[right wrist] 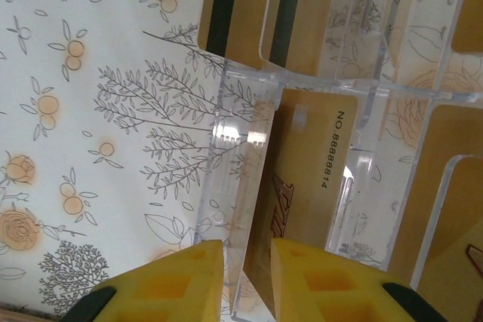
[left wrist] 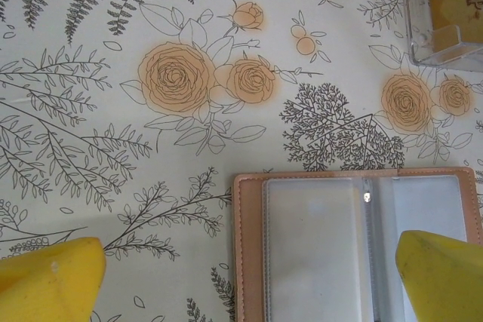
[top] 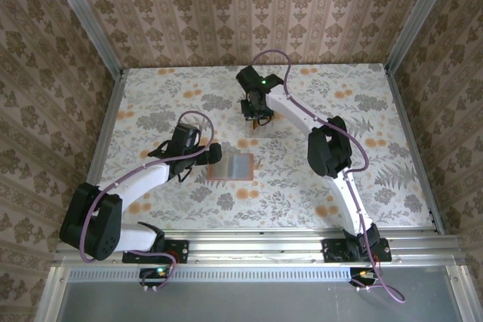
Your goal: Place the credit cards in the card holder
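Step in hand, as I judge it: taking a card out of the stand, with none in the holder yet. Near, lower centre of the top view: one card holder [top: 234, 166] lies open and flat on the worktop [top: 377, 179], greyish pockets up, and nothing tan shows in them. The left gripper [left wrist: 245, 288] is at the holder, jaws spread wide and holding nothing. In the left wrist view one yellow fingertip [left wrist: 441, 277] is over the holder's right page at lower right, and the other is over bare worktop at lower left. Touching or hovering, can't tell. Farther, upper centre of the top view: the right gripper [right wrist: 245, 277] is at the one clear stand [right wrist: 234, 133]. Its fingers are nearly together, and the stand's clear wall and the left edge of a numbered card lie in the narrow gap. Can't tell if the pads press. Credit cards [right wrist: 306, 186] in the right wrist view: at least three, two with a dark stripe at the top of the frame and one numbered at centre. There is more tan at the right edge that I can't separate. Next move likely calls for pinching the card alone, not the wall, lifting it out of its slot, then carrying it down-frame to an open pocket.
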`<state>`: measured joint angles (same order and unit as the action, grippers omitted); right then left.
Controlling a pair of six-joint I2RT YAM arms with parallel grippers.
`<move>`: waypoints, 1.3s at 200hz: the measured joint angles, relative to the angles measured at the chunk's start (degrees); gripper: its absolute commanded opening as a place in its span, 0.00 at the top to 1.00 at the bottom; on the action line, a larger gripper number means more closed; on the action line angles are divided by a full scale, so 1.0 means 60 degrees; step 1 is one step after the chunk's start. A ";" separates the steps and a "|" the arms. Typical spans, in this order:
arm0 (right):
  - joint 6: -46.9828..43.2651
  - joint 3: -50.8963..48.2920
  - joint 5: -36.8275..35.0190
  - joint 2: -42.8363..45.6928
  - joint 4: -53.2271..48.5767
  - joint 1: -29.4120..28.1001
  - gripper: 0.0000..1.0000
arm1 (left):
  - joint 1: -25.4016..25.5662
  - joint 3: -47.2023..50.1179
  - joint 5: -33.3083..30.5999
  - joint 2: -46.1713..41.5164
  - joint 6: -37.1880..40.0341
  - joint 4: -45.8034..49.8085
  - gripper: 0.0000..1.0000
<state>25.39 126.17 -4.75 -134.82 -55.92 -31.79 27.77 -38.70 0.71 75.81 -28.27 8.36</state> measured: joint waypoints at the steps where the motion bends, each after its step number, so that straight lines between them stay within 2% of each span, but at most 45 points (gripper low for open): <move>1: 0.0000 0.0022 -0.0007 -0.0011 -0.0007 0.0000 0.75 | -0.0007 0.0004 0.0004 0.0000 0.0000 -0.0007 0.00; 161: -0.0033 0.1617 -0.0266 -0.1129 -0.0867 -0.0069 0.80 | -0.0146 0.0280 0.0178 -0.0004 0.0000 -0.0273 0.00; 260: -0.0033 0.1785 -0.0361 -0.1239 -0.1009 -0.0076 0.83 | -0.0146 0.0393 0.0226 -0.0022 0.0000 -0.0299 0.00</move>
<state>25.19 136.88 -6.92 -142.26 -61.98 -32.25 26.89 -36.34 2.07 75.68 -28.27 6.57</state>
